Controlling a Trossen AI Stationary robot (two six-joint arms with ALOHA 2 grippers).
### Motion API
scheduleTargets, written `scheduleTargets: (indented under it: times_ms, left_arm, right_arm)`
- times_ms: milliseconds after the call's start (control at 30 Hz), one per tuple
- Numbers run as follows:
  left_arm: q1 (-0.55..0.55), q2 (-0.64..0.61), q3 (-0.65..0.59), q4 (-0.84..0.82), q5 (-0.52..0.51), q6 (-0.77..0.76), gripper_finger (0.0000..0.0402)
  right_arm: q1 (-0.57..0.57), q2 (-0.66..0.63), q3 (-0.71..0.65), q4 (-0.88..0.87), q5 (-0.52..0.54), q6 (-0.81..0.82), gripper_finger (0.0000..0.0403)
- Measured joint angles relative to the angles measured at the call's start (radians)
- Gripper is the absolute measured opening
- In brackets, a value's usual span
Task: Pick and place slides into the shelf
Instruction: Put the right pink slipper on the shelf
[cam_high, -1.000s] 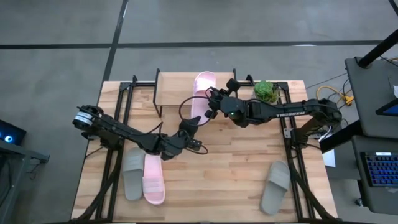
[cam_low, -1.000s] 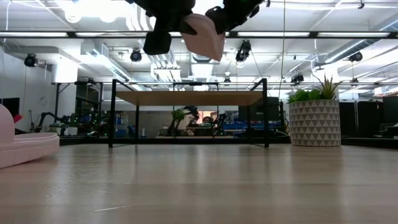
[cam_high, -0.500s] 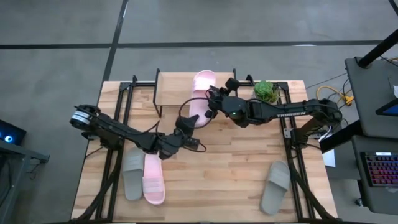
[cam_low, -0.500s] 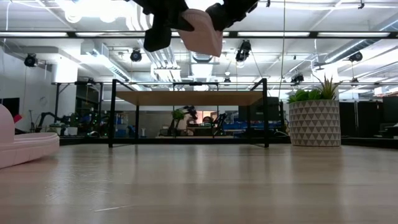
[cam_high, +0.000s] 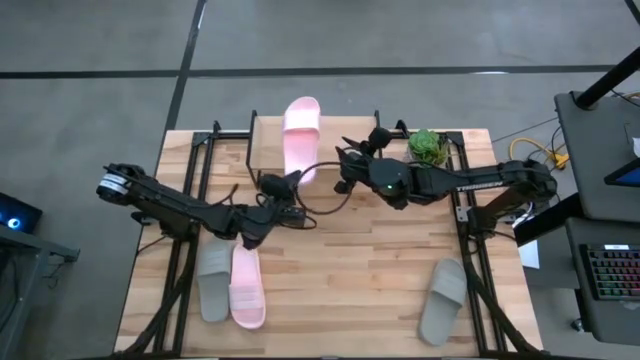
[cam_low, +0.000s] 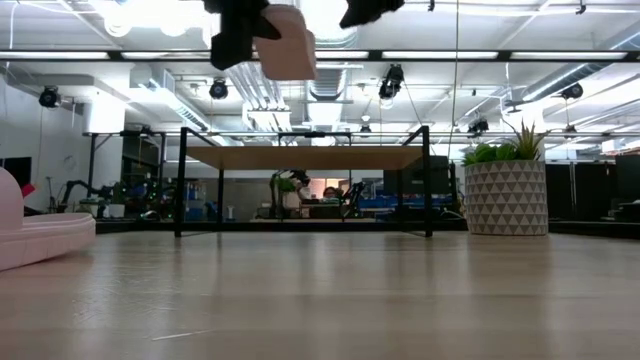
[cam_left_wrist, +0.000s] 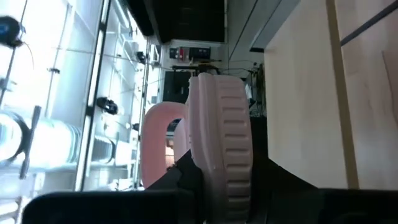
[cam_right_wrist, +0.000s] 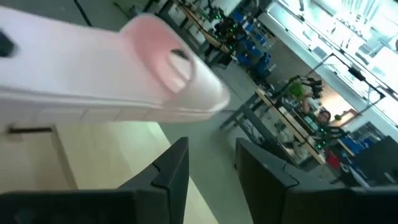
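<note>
Overhead, the left claw (cam_high: 283, 186) grips the heel end of a light pink slide (cam_high: 300, 135), a foam sandal with a wide strap and ribbed sole edge, holding it in the air above the shelf (cam_high: 266, 140), a low rack with a pale plank top and thin black legs at the surface's (cam_high: 360, 270) far edge. The right claw (cam_high: 345, 172) hangs just beside it, fingers apart and empty. The other pink slide (cam_high: 247, 288) lies touching a grey slide (cam_high: 212, 279) near the left front, and the second grey slide (cam_high: 442, 299) lies well apart at the right front.
</note>
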Motion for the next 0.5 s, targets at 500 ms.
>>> scheduleTargets:
  times_ms: [500]
  left_arm:
    - [0.031,-0.291,-0.145,-0.389,0.261,-0.53,0.0044]
  right_arm:
    - [0.053,-0.133,-0.006,-0.151,-0.005,0.075,0.0095]
